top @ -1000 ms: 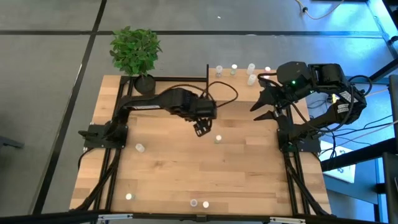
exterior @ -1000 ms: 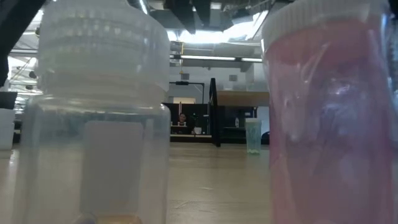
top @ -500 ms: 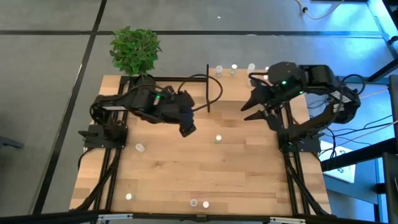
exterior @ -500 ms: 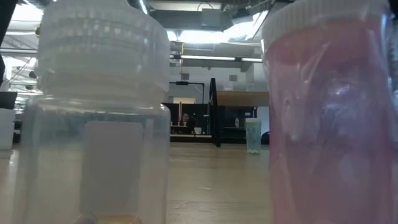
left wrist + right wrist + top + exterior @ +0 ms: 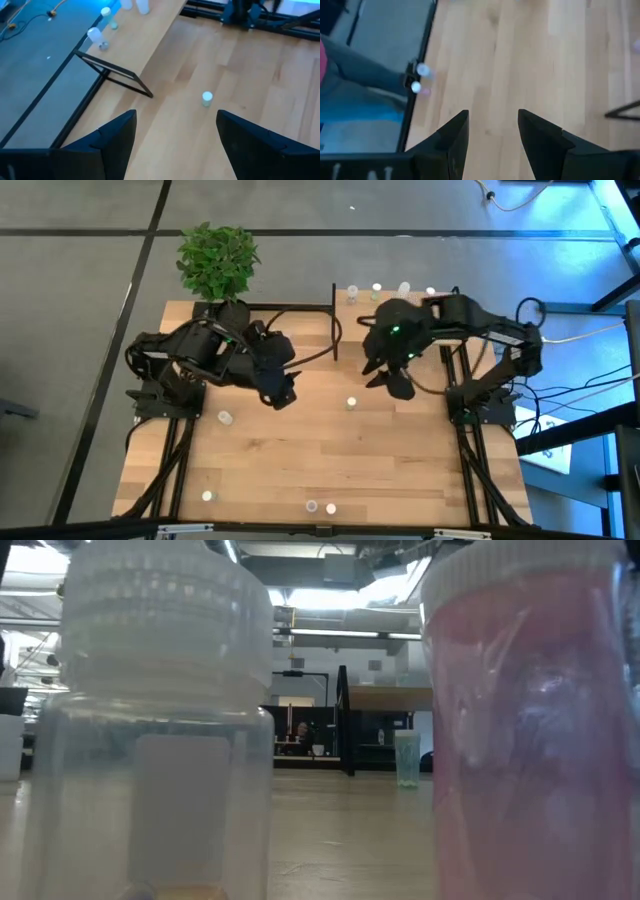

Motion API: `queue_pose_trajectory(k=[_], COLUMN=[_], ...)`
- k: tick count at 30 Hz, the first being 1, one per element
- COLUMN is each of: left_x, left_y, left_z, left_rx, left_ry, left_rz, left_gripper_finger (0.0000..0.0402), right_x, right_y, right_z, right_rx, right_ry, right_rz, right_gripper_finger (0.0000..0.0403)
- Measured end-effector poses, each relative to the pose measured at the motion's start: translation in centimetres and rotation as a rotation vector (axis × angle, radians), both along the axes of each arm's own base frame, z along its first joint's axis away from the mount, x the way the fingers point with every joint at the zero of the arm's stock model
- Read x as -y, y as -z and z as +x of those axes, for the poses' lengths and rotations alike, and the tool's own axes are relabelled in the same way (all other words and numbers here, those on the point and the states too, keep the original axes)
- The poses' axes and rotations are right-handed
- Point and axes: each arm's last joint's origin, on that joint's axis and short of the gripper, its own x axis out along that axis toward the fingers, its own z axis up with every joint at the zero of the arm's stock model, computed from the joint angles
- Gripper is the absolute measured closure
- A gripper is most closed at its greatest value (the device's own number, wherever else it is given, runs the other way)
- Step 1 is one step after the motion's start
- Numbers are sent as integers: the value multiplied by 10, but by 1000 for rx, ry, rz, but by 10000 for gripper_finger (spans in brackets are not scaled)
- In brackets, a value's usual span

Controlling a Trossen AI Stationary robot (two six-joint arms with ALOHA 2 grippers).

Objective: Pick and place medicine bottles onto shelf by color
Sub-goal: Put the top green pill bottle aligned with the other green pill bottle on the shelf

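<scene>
- Tiny translucent white medicine bottles lie scattered on the light-wood tabletop [image 5: 400, 470]: one pale-capped bottle [image 5: 351, 403] near the table's middle, another [image 5: 226, 418] to its left, one [image 5: 207, 496] at the near left, and a pair [image 5: 321, 507] at the near edge.
- More small bottles [image 5: 377, 291] stand in a row at the far edge, on the light-wood shelf with black metal posts [image 5: 131, 55]; cap colours there are hard to tell.
- Low view: a clear ridged-cap bottle [image 5: 160, 730] and a pink bottle [image 5: 535, 730] fill the frame; a pale green one [image 5: 407, 759] stands farther off.
- Right gripper [image 5: 385, 372] hangs over the table just right and far of the middle bottle, fingers [image 5: 542, 137] parted, grasping nothing.
- Left gripper [image 5: 280, 393] hangs over the left-centre of the table, fingers [image 5: 250, 135] spread wide and empty; the middle bottle [image 5: 207, 98] shows ahead of it.
- A green leafy potted plant [image 5: 217, 262] sits at the far left corner.
</scene>
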Motion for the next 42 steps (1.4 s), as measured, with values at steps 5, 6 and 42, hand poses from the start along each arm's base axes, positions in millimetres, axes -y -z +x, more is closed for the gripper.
queue_pose_trajectory(k=[5,6,42], left_x=[2,2,7], left_y=[-1,-1,-9], left_z=[-1,-1,-16], left_rx=[-5,-5,27], left_ry=[18,18,58], left_rz=[10,11,-26], left_gripper_finger=[132,132,132], right_x=[1,1,5], right_y=[21,24,134], right_z=[14,16,92], right_rx=[-128,-143,-503], right_ry=[-19,-36,-150], right_rz=[-28,-38,-111], right_gripper_finger=[231,234,179])
